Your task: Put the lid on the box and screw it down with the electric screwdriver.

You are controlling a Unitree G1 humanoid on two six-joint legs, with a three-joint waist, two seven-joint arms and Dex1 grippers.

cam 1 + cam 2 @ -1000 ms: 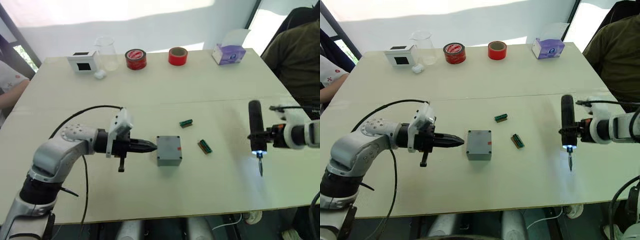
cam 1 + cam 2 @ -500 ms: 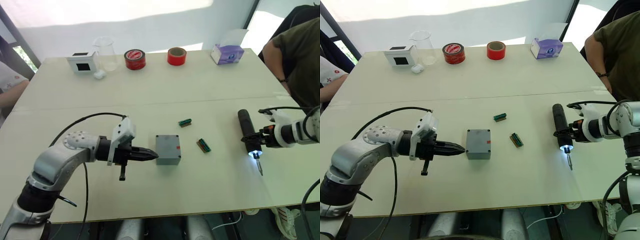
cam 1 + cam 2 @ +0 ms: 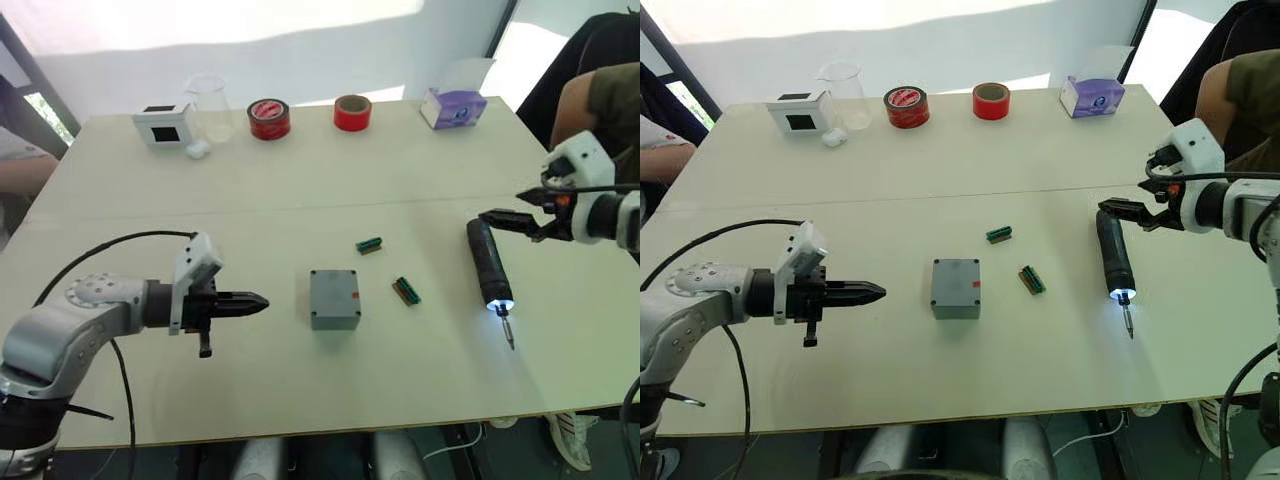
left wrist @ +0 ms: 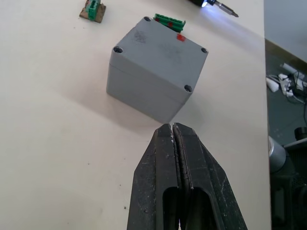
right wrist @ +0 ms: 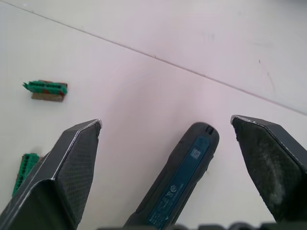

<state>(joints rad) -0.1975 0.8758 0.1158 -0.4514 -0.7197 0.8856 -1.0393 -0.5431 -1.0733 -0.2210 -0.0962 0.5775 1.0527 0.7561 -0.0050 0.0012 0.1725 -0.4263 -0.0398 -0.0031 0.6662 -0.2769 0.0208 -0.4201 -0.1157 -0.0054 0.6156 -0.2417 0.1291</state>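
Observation:
The grey box (image 3: 334, 300) stands at the table's middle with the lid (image 4: 160, 51) sitting flush on top, its corner screw holes showing. A red mark shows on its right side. My left gripper (image 3: 257, 301) is shut and empty, pointing at the box from the left with a clear gap between them. The black electric screwdriver (image 3: 490, 265) lies flat on the table to the right of the box, its tip light (image 3: 498, 306) glowing toward the front edge. My right gripper (image 3: 500, 218) is open just behind the screwdriver's rear end (image 5: 184, 172), apart from it.
Two green connectors (image 3: 371, 244) (image 3: 407, 291) lie between box and screwdriver. Along the far edge stand a white box with a black screen (image 3: 163, 123), a glass beaker (image 3: 212, 105), two red tape rolls (image 3: 270, 118) (image 3: 354, 112) and a tissue box (image 3: 457, 105). A person (image 3: 610, 100) sits at the right.
My right gripper set the screwdriver down flat, let go and drew back open. My left gripper pulled away leftward from the box's side.

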